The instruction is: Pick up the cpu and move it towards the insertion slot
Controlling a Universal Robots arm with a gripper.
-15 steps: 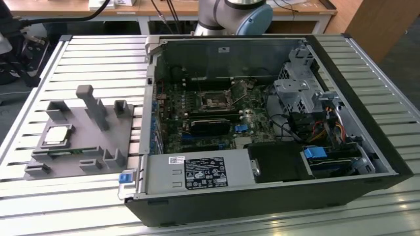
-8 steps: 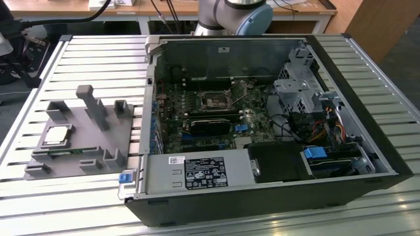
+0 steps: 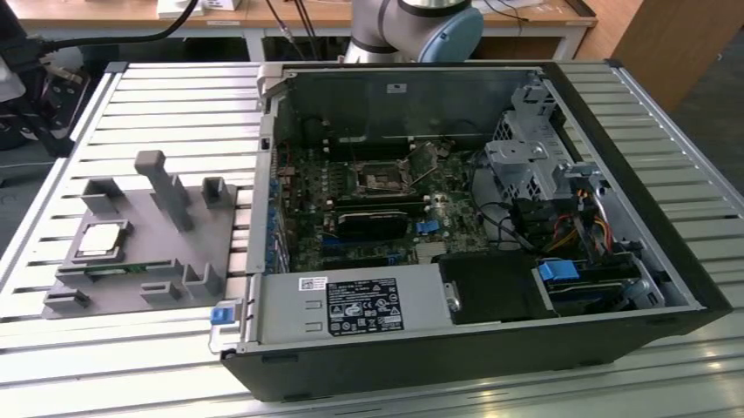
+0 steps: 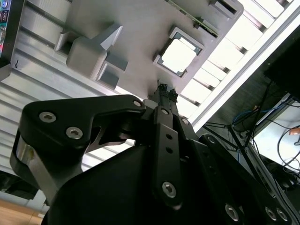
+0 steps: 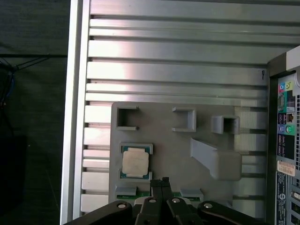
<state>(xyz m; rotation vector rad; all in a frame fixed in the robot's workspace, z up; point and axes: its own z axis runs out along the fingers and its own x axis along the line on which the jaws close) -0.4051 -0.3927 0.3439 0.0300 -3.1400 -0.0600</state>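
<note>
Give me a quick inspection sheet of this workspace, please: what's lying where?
Surface: slatted metal table, carrying a grey plastic fixture and an open computer case.
Job's things: cpu lies in a fixture recess; insertion slot sits inside the case.
Clutter: green circuit strip in the fixture beside the cpu.
Grippers: gripper hangs above the fixture near the cpu, fingers shut, holding nothing.
Cables: coloured wires inside the case; black cables past the table.
Surroundings: wooden desk behind the table.
</note>
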